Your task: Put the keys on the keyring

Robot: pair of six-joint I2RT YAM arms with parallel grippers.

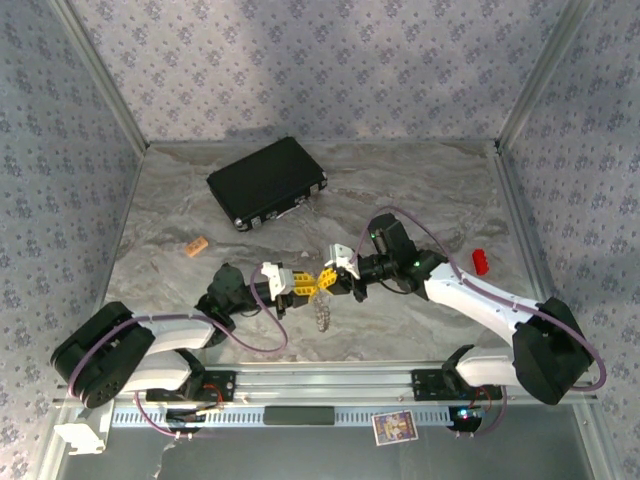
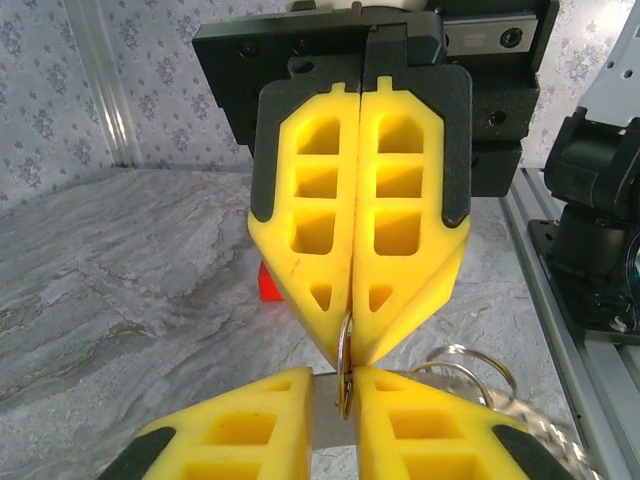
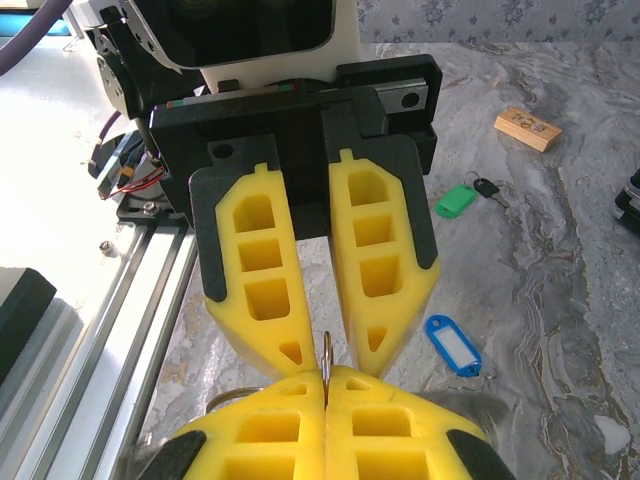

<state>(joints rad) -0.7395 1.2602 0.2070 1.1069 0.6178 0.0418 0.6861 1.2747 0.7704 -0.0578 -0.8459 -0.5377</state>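
right jaws pinch keyring (image 3: 327,350); left jaws straddle it, slightly apart.

Case (image 1: 265,183) at table's (image 1: 420,190) rear, block (image 1: 197,245) left before it, keys (image 3: 455,200) near block.

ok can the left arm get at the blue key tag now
Probably not straight away: the left claw straddles the keyring pinched by the right claw, though the blue key tag lies uncovered nearby.
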